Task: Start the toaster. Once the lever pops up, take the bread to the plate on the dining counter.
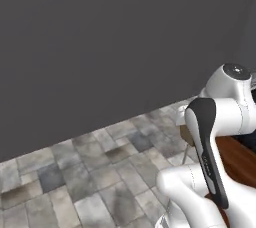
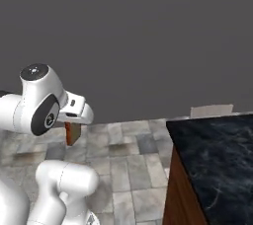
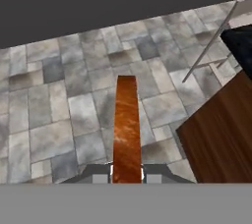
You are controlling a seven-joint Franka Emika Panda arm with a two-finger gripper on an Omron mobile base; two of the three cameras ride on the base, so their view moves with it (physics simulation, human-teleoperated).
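Bread (image 3: pixel 127 125) held in the claw (image 3: pixel 127 173) above the tiled floor (image 3: pixel 64 115).
The claw is closed on the slice, gripping its upper end, edge toward the hand camera; the dining desk (image 2: pixel 217 155) with black marbled top stands near, to the right.

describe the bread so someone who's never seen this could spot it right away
Start at the dining counter, the black marbled top on reddish wood at the right of the right base view. Left of it, over the grey tiled floor, the gripper is shut on the bread. It is a thin slice with a brown crust, seen edge-on as a narrow orange-brown strip in the hand view.
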